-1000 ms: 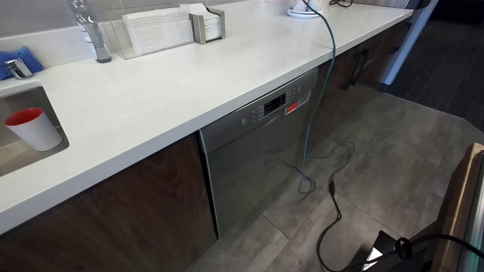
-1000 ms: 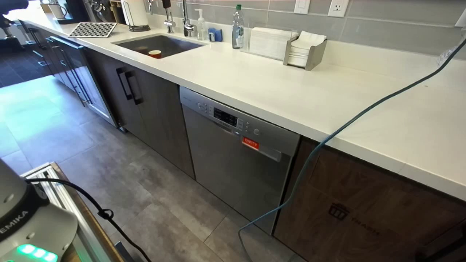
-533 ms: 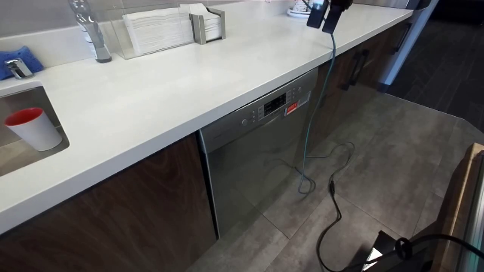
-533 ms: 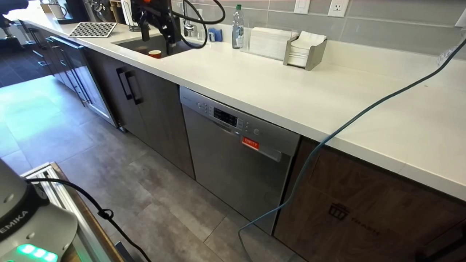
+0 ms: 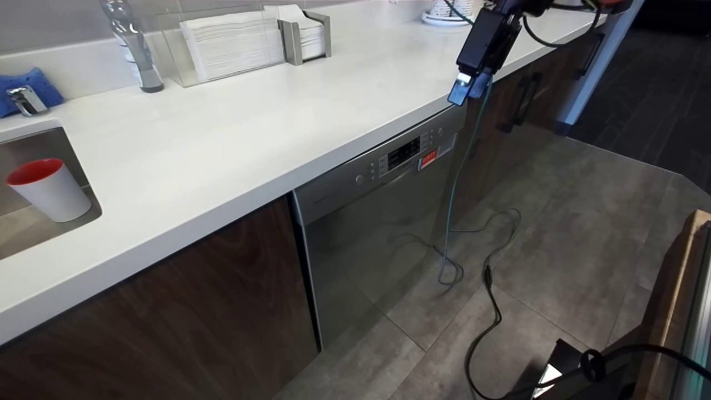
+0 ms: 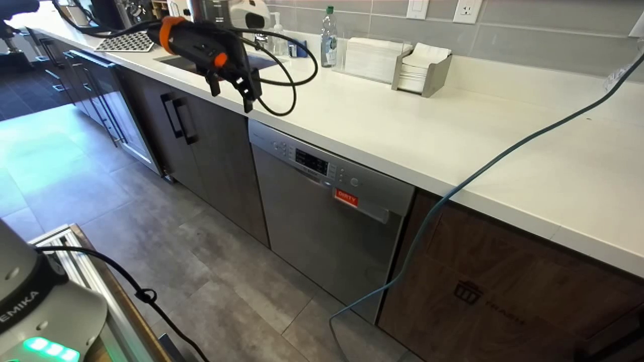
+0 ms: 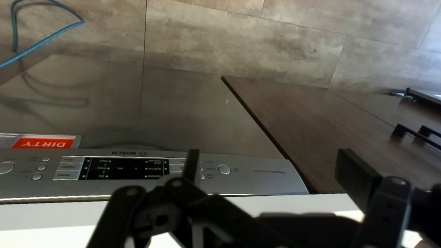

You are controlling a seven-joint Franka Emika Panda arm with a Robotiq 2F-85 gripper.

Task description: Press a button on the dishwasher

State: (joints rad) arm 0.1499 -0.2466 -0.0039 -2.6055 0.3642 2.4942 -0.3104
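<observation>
The dishwasher [image 5: 377,250] has a grey steel front in both exterior views [image 6: 322,236]. It stands upside down in the wrist view [image 7: 186,117]. Its control strip carries a dark display [image 7: 124,168], several small buttons and a round button [image 7: 224,169] near one end. A red DIRTY sign [image 7: 43,142] sits by the handle. My gripper [image 6: 231,99] is open and empty, its two fingers wide apart in the wrist view [image 7: 272,167]. It hangs above the control strip and looks apart from it. One finger hides some small buttons in the wrist view.
A white counter edge [image 7: 69,217] overhangs the strip. A blue cable [image 6: 432,216] hangs in front of the dishwasher. Dark wooden cabinet doors [image 6: 216,166] flank it. Napkin holders [image 6: 422,70], a soap bottle [image 6: 329,40] and a sink [image 6: 266,61] are on the counter.
One second ago the gripper was out of both exterior views. Half a second ago it showed at the top edge. Now it is lower and closer to the dishwasher's control strip.
</observation>
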